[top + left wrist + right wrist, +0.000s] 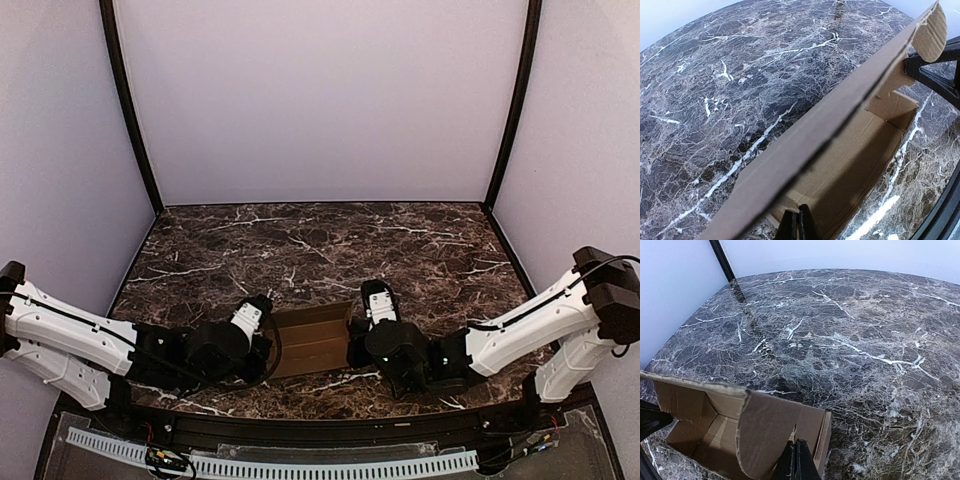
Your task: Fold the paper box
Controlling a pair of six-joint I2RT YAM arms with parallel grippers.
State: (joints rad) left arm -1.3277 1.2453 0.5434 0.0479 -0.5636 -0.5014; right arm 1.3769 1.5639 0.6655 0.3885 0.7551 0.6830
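Note:
The paper box (pixel 312 340) is a tan-brown cardboard carton, partly folded up, lying on the marble table between my two grippers. My left gripper (pixel 268 345) is at its left end; in the left wrist view its black fingers (pixel 796 227) are pressed together on the box's near end flap, with a long raised panel (pixel 840 105) above. My right gripper (pixel 355 345) is at the right end; in the right wrist view its fingers (pixel 797 465) are pressed together on the end wall, beside a rounded flap (pixel 765 435). The box's inside (pixel 715 437) is open.
The dark marble table (pixel 320 245) stretches behind the box. Lilac walls with black corner posts (pixel 130 110) enclose it. A black rail and a white cable strip (pixel 300 465) run along the near edge.

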